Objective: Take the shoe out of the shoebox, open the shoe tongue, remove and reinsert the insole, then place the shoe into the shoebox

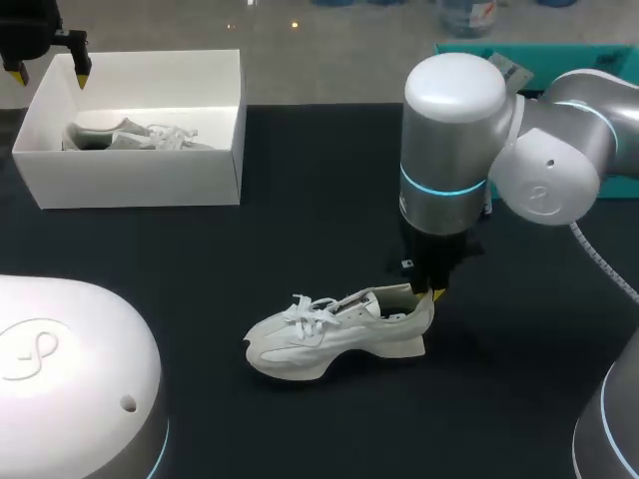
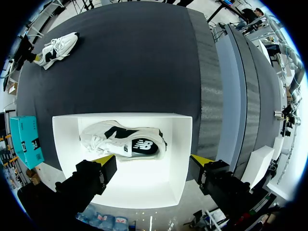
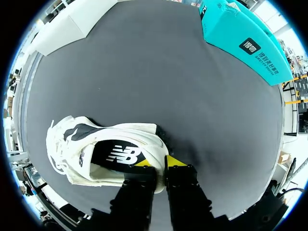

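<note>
The shoe (image 1: pixel 334 334) lay on its sole on the near middle of the table (image 1: pixel 300 170), outside the box, toe to the left and heel to the right. The right gripper (image 3: pixel 160 162) came down on the heel from above. Its two yellow tips were drawn close together on the heel collar, one inside the opening and one outside. It appeared to pinch the collar between them, though the collar itself hid part of one finger in the head view. The insole (image 3: pixel 118 155) sat inside the shoe, so I judged the first step done and the tongue step in hand.

The next move would call for the right gripper to open and let go of the heel while the other arm stayed where it was. That arm was well apart from the shoe.

The table top was a dark, matte cloth. At its far left stood the white shoebox (image 1: pixel 140 180), open, with a second shoe (image 1: pixel 130 135) lying in it. The left gripper (image 1: pixel 50 72) hung above the box with its fingers spread wide, holding nothing. A teal box (image 1: pixel 609 60) lay at the far right edge.
</note>
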